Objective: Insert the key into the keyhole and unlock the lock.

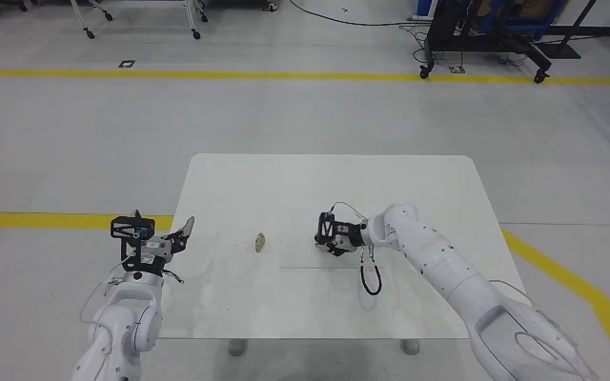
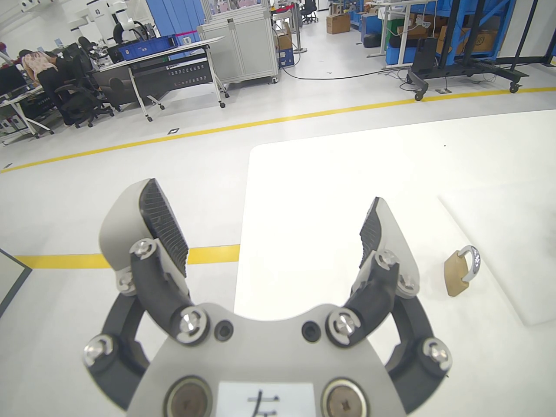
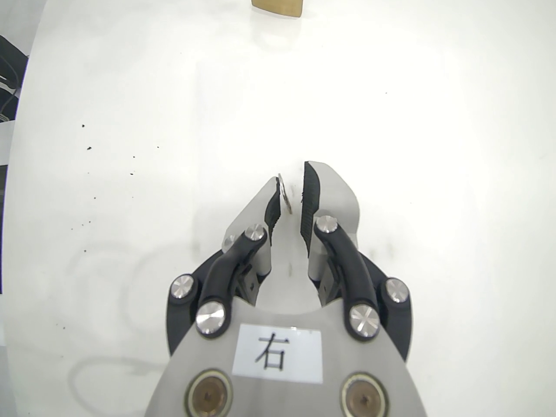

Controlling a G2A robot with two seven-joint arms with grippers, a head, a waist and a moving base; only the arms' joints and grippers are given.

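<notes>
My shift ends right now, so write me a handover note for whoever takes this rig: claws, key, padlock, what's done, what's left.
Left claw: open, empty, at the table edge.
Right claw: narrowly open over the table, with the key on edge inside it, against one pad and a gap to the other. It is not clamped.
Padlock: standing on the table between the arms, clear of both claws, shackle seated.
Done: key reached.
Left: clamp key, steady padlock, insert, turn.
</notes>
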